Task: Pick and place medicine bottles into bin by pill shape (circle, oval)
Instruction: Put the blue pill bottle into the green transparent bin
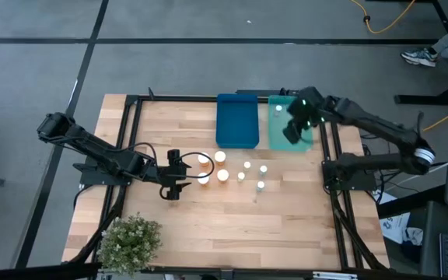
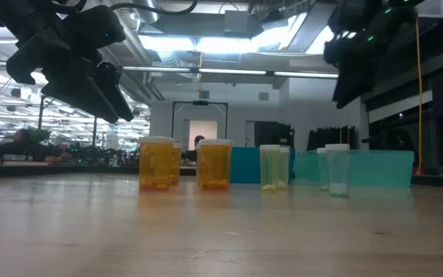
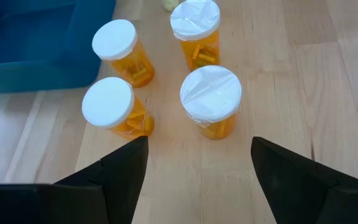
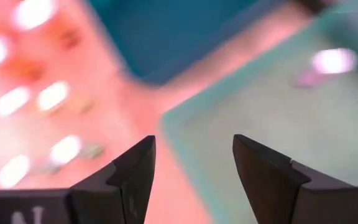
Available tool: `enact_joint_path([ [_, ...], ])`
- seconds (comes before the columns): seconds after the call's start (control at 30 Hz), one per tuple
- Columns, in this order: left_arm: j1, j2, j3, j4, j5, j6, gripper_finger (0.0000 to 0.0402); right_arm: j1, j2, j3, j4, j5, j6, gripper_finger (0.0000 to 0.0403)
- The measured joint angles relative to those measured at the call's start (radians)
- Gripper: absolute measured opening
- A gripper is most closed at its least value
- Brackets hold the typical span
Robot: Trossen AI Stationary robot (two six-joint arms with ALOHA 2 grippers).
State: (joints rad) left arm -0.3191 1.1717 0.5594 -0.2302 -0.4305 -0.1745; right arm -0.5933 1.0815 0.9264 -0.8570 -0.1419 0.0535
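Observation:
Four amber bottles with white caps [image 3: 211,99] stand upright on the wooden table in a cluster, also seen in the high view [image 1: 212,168]. Several smaller pale bottles [image 1: 252,174] stand to their right. One pale bottle [image 1: 278,110] is in the teal bin [image 1: 306,141], at its far end. The blue bin [image 1: 236,120] lies just left of the teal one. My left gripper [image 1: 186,176] is open and empty above the table, just left of the amber cluster, as its wrist view [image 3: 197,162] shows. My right gripper [image 1: 293,132] is open and empty above the teal bin [image 4: 278,118].
A potted plant [image 1: 129,243] stands at the table's near left corner. A black frame [image 1: 331,194] runs along the table's sides. Bare wood lies between the bottles and the near edge. In the low view the bottles [image 2: 214,163] stand in a row before the bins [image 2: 375,168].

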Motion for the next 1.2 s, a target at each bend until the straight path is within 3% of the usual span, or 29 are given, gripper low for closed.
enact_joint_path([
  [0.23, 0.000, 0.000, 0.000, 0.000, -0.002, 0.000, 0.0277, 0.239, -0.152, -0.212, 0.098, -0.078, 0.187, 0.0218],
  [0.53, 0.000, 0.000, 0.000, 0.000, -0.003, 0.000, 0.0277, 0.460, -0.153, -0.411, 0.370, -0.059, 0.195, 0.0218],
  [0.77, 0.000, 0.000, 0.000, 0.009, -0.004, 0.000, 0.0277, 0.570, -0.074, -0.465, 0.508, 0.045, 0.045, 0.0218],
  [0.9, 0.000, 0.000, 0.000, 0.009, -0.005, 0.000, 0.0277, 0.596, -0.009, -0.465, 0.540, 0.131, 0.071, 0.0218],
  [1.2, 0.000, 0.000, 0.000, 0.008, -0.006, 0.000, 0.0277, 0.619, 0.149, -0.465, 0.627, 0.196, 0.102, 0.0218],
])
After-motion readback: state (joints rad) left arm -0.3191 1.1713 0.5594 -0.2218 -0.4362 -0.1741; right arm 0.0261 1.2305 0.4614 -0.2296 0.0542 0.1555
